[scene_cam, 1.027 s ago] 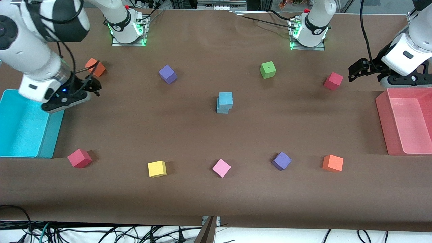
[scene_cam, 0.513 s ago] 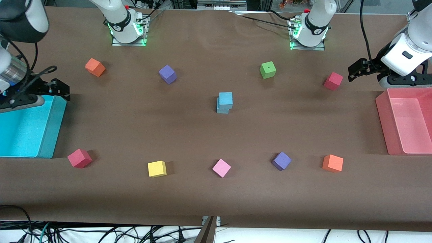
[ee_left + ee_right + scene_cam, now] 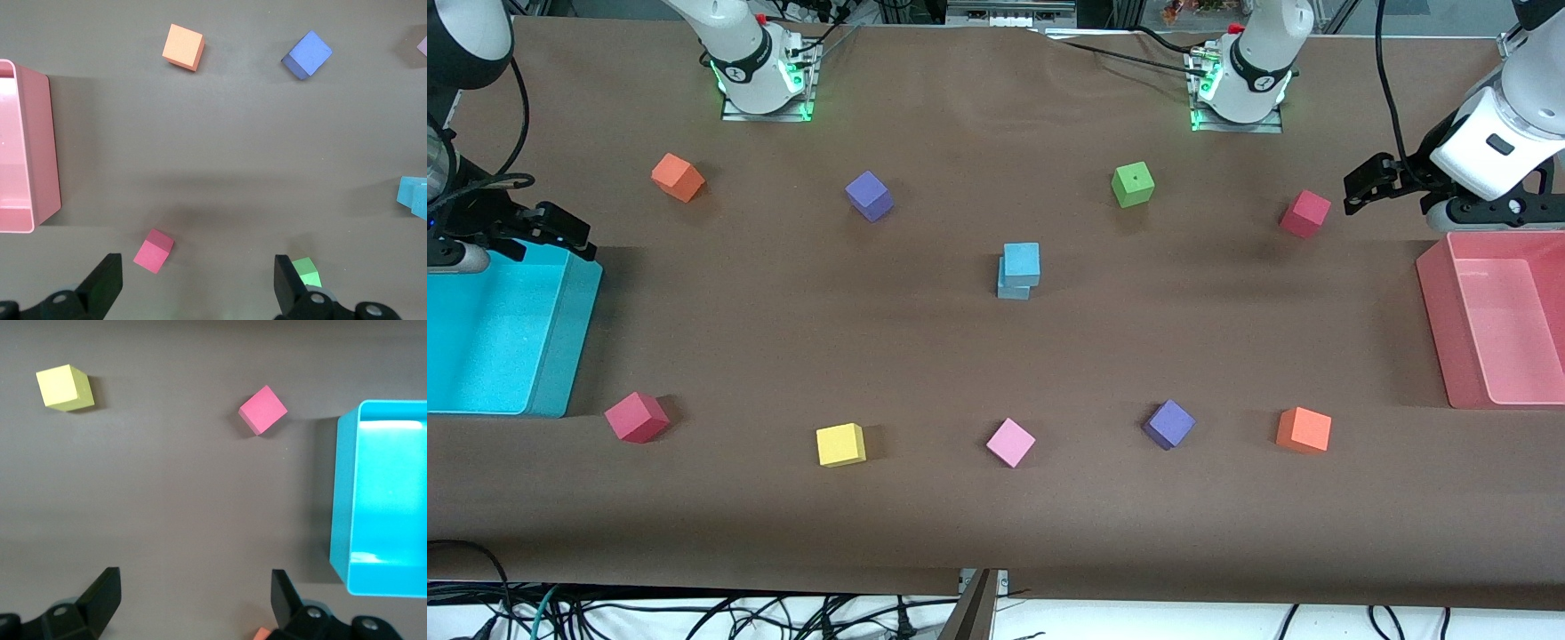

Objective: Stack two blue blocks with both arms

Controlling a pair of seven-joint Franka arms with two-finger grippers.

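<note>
Two blue blocks (image 3: 1018,271) stacked upright mid-worktop (image 3: 925,356), upper cube slightly offset and twisted; my left gripper (image 3: 1374,182) empty, spread wide, beside the pink bin (image 3: 1436,329); my right gripper (image 3: 560,229) likewise, over the cyan bin (image 3: 560,356)

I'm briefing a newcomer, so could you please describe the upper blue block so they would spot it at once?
Start at the middle of the brown table, between the cyan bin and the pink bin. Two blue blocks sit stacked there; the upper blue block rests on the lower blue block, the only cube off the tabletop.
</note>
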